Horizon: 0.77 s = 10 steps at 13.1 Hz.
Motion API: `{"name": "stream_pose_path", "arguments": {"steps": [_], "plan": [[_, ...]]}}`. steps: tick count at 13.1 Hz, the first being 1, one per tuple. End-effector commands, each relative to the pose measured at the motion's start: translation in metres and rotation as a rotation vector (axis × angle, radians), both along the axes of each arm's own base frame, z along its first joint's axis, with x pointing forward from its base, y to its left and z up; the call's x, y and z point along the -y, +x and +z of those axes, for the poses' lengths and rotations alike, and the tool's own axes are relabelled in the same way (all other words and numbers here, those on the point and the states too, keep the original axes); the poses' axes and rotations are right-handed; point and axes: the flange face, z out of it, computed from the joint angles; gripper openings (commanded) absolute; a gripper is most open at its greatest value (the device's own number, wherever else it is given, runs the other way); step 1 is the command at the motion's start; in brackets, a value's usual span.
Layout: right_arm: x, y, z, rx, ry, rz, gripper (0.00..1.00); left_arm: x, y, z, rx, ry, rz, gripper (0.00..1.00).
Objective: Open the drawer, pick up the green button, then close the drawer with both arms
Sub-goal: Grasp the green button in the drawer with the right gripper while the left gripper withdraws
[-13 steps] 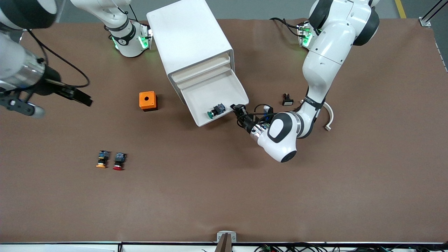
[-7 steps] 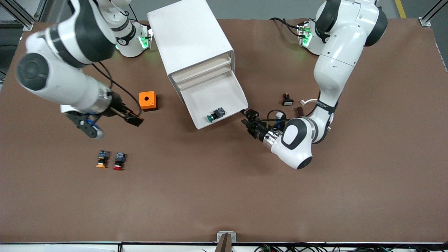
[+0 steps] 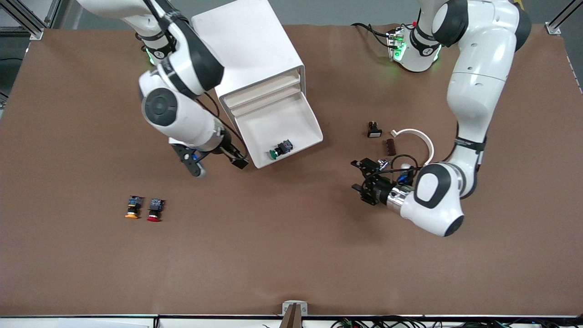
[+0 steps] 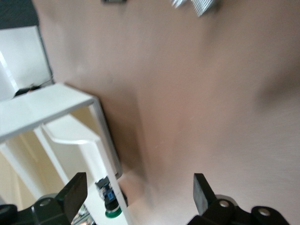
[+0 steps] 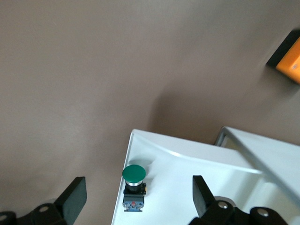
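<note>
The drawer [image 3: 282, 125] stands pulled out of the cabinet [image 3: 248, 50], and the green button [image 3: 278, 150] lies in its front corner, exposed for picking. My right gripper [image 3: 239, 159] hangs beside that corner, jaws wide and empty, apparently placed to reach in. My left gripper [image 3: 364, 181] sits over bare desk [image 3: 291, 255], jaws wide, holding nothing. My right arm hides part of the cabinet's side.

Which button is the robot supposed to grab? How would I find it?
Find the big white cabinet standing on the brown table, then its pulled-out drawer. The button lies inside that drawer near its front edge. It has a green cap, while the two other buttons lie out on the table, capped yellow and red.
</note>
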Motion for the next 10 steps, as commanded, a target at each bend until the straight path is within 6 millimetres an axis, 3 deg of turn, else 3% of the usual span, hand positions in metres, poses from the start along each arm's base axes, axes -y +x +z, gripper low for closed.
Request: {"name": "stream_pose_path", "arguments": {"steps": [1,4,8,10], "plan": [[-0.054,-0.026,-0.033,0.04,-0.044,-0.017,1.0,-0.012,0.001,0.037,0.102,0.081,-0.097,0.99],[-0.09,-0.05,-0.07,0.067,-0.078,-0.039,1.0,-0.027,0.004,0.067,0.217,0.163,-0.223,0.99],[-0.105,-0.069,-0.092,0.079,-0.073,-0.062,1.0,-0.039,0.006,0.133,0.402,0.223,-0.408,0.99],[-0.111,-0.072,-0.098,0.083,-0.065,-0.058,0.92,-0.049,0.007,0.158,0.469,0.192,-0.479,0.99]]}}
